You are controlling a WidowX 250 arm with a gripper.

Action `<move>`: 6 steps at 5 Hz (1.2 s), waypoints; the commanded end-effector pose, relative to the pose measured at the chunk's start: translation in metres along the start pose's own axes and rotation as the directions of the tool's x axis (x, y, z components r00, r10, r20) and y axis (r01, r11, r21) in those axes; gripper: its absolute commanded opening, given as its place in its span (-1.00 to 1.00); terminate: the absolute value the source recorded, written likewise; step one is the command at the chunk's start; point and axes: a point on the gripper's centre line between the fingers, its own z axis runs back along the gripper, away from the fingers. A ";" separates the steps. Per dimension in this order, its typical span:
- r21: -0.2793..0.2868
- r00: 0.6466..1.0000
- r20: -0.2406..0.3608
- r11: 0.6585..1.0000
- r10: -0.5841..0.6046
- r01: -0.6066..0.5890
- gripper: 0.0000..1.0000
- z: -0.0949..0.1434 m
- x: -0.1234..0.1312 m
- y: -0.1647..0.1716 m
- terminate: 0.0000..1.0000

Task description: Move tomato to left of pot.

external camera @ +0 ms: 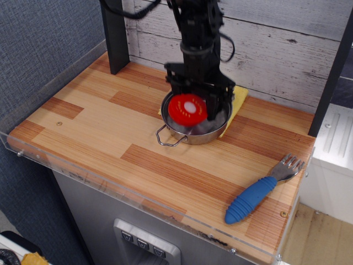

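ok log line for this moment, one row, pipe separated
phase: lift | gripper: shut on tomato | tomato: raised above pot, cut face toward camera | pot: on yellow cloth | left of pot: not reached

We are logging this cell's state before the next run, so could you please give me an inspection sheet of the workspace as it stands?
Surface: wooden tabletop with a clear plastic edge guard.
Job's things: tomato held over the pot, cut face toward the camera, apparently lifted off the bottom; not yet left of the pot.
Clutter: blue-handled fork near the right front corner; yellow cloth under the pot.
Grippers: gripper closed on the tomato, image blurred.
Cables: black cable looped beside the arm.
Surroundings: whitewashed plank wall behind; blue-grey panel at left.
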 end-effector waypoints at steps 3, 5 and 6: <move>0.076 0.986 0.116 0.989 0.118 -0.127 -1.00 0.050 0.013 0.092 -1.00; 0.120 0.990 0.035 0.982 0.140 -0.143 -1.00 0.019 0.001 0.116 -1.00; 0.138 0.990 0.022 0.980 0.141 -0.142 -1.00 0.013 0.002 0.128 -1.00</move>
